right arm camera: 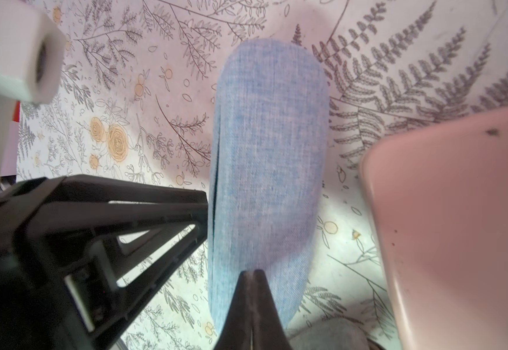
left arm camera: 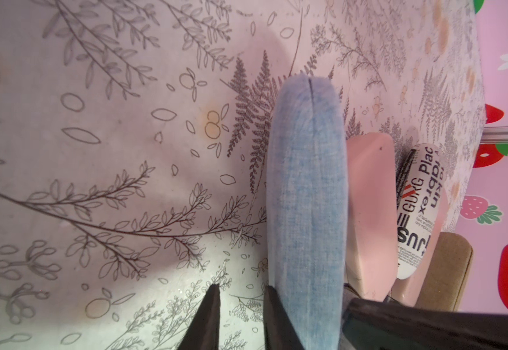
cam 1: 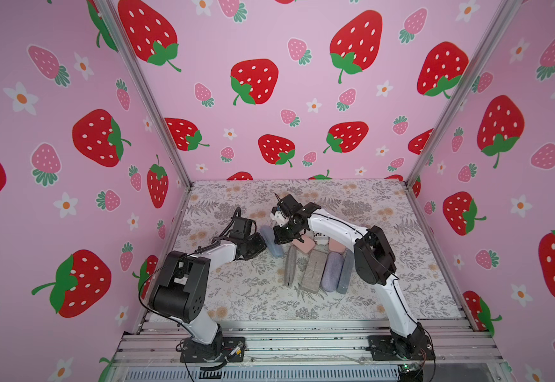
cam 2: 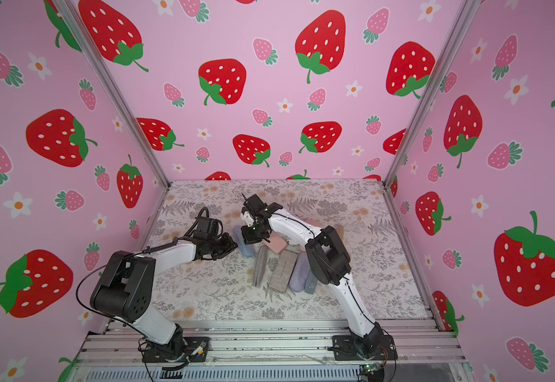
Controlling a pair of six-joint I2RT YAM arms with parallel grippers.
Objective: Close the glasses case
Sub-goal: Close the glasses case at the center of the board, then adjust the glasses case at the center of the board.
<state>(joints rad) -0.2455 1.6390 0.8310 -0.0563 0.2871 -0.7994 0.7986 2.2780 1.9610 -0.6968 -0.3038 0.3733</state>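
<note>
Floral counter [cam 1: 253,297]; glasses case [left arm camera: 307,188] nearly shut: closed right fingers [right arm camera: 240,309] should press squarely while slightly parted left fingers [left arm camera: 207,318] brace its side.

Flower-print table, glasses cases all bunched up mid-table

The flat table covered in pale cloth with grey ferns and orange blossoms [cam 1: 236,297] carries one cluster. A light-blue woven-fabric glasses case [cam 1: 274,249] sits on the left with a smooth pink rounded case [cam 1: 304,245] just beside it. Nearer the front there's a thin grey felt case [cam 1: 290,266] up on its edge, a taupe textured rectangular case [cam 1: 313,270], a lavender fabric case [cam 1: 331,272] and a grey-blue fabric case [cam 1: 345,276]. A white case with black lettering [left arm camera: 419,209] and a tan case [left arm camera: 446,269] sit past the pink one.
</note>
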